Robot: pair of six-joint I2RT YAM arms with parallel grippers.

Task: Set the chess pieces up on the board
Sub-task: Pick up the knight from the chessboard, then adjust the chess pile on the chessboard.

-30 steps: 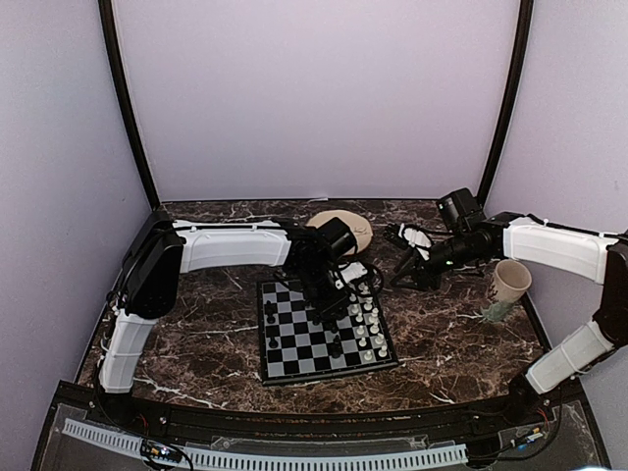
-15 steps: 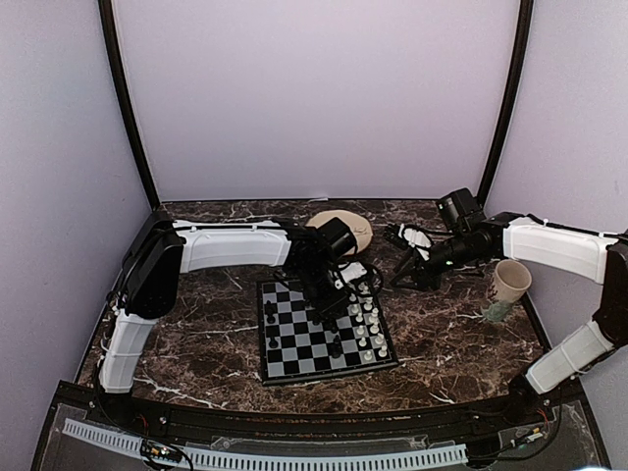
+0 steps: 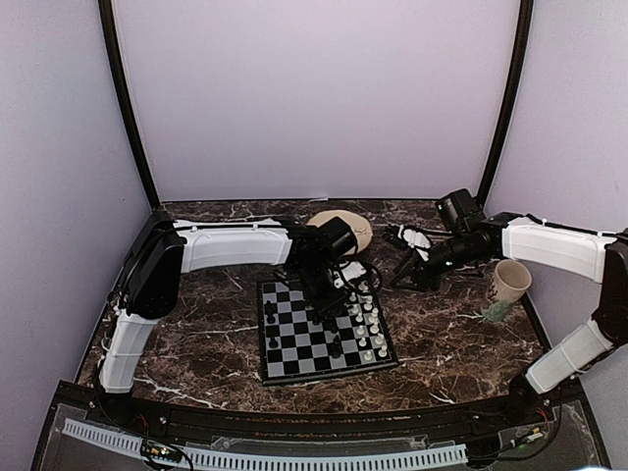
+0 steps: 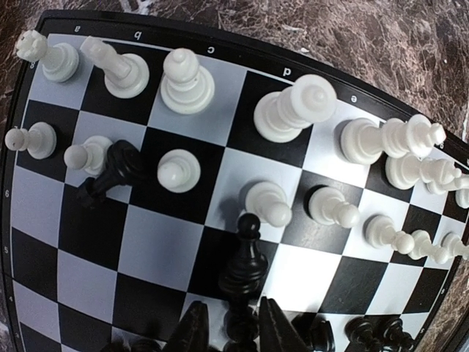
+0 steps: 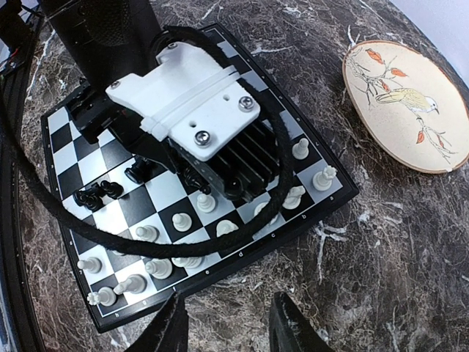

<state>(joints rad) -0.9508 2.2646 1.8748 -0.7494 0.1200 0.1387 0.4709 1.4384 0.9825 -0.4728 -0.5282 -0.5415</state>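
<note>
The board [image 3: 329,375] lies in the middle of the table. White chess pieces [image 3: 365,319] stand in two rows along its right side, and a few black pieces [image 3: 272,324] stand on its left. My left gripper [image 3: 329,294] is low over the board. In the left wrist view its jaws [image 4: 233,323] are slightly apart and straddle the base of a tall black piece [image 4: 245,268]. The right finger is against the piece and a gap shows at the left finger. A black knight [image 4: 110,172] lies tipped among the white pawns. My right gripper [image 5: 231,312] is open and empty over bare table beside the board's edge [image 5: 242,255].
A round beige floral plate [image 3: 343,231] lies behind the board and also shows in the right wrist view [image 5: 407,103]. A cup [image 3: 508,285] stands at the right under the right arm. The left arm's wrist and cable [image 5: 205,117] hang over the board.
</note>
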